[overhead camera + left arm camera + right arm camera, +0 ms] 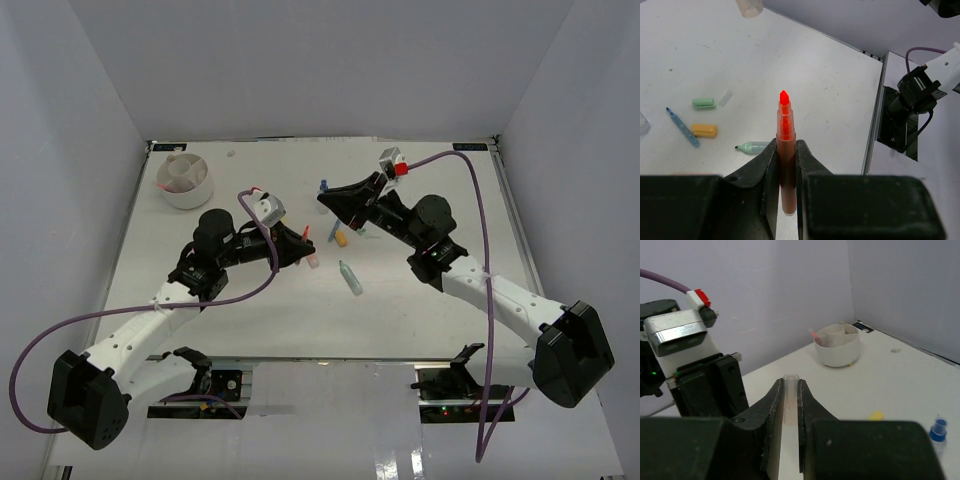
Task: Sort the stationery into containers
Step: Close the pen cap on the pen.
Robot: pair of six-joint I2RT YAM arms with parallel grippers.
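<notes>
Orange marker (785, 127) with bare red tip tight in left gripper (786, 144); clear cap (790, 401) tight in right gripper (789, 383).

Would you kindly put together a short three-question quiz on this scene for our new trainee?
1. True or false: the left fingers are closed on an orange marker whose tip is uncapped.
2. What do the right fingers hold? A) a stapler B) a clear cap C) a pair of scissors
3. Fill in: in the overhead view, the white tub stands near the far ____ corner of the table.
Key: 1 true; 2 B; 3 left.
</notes>
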